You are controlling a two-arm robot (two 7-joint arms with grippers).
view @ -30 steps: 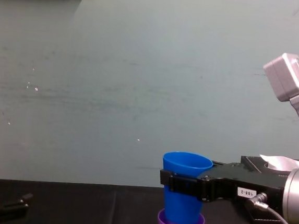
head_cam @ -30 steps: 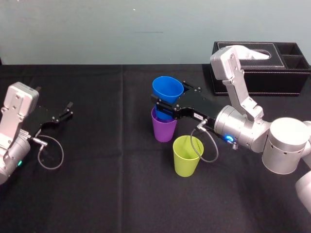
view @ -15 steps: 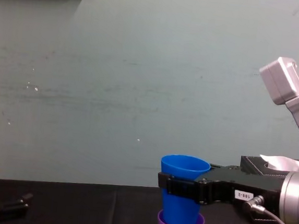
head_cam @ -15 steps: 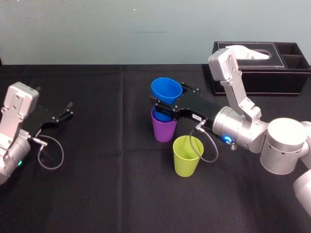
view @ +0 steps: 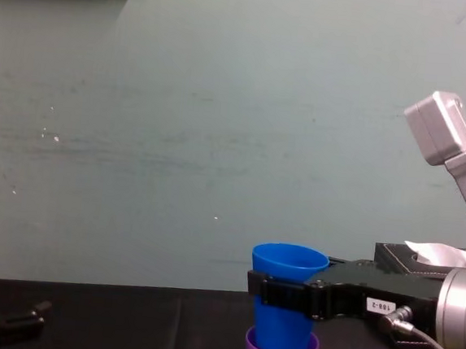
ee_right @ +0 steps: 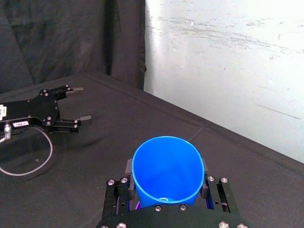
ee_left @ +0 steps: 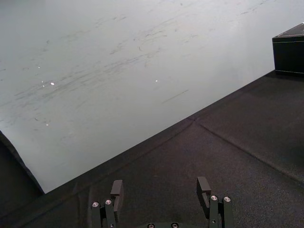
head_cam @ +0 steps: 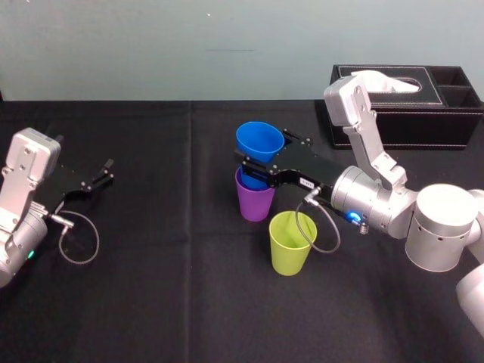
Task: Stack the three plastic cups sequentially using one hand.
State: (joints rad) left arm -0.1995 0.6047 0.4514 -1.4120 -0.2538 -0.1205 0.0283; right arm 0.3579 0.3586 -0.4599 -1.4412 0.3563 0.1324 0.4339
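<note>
At the near middle of the table [head_cam: 166, 295] stands the yellow-green cup [head_cam: 290, 243], upright, on its own and not yet stacked. Just behind it is the purple cup [head_cam: 255, 203], also upright, with the blue cup [head_cam: 259, 141] sitting part way down inside it. The right hand [view: 276, 291] is clamped across the blue cup's wall just under the rim, 1 finger on each side, its arm reaching in from the right.

Compared with 1 second ago the blue cup has sunk a little further into the purple one, and over the last half second it has hardly dropped at all. I'd judge it is still well short of seated, as a good deal of blue wall stands above the purple rim. So the first stacking step looks unfinished, though letting go seems the likely next move.

Off at the left edge of the table the left hand [head_cam: 106, 172] lies parked, fingers spread and empty. At the back right sits a black tissue box [head_cam: 423, 102].

Counted up: 3 cups, 1 of each colour, 2 of them nested and 1 loose; 2 hands, 1 at work; 1 box.
</note>
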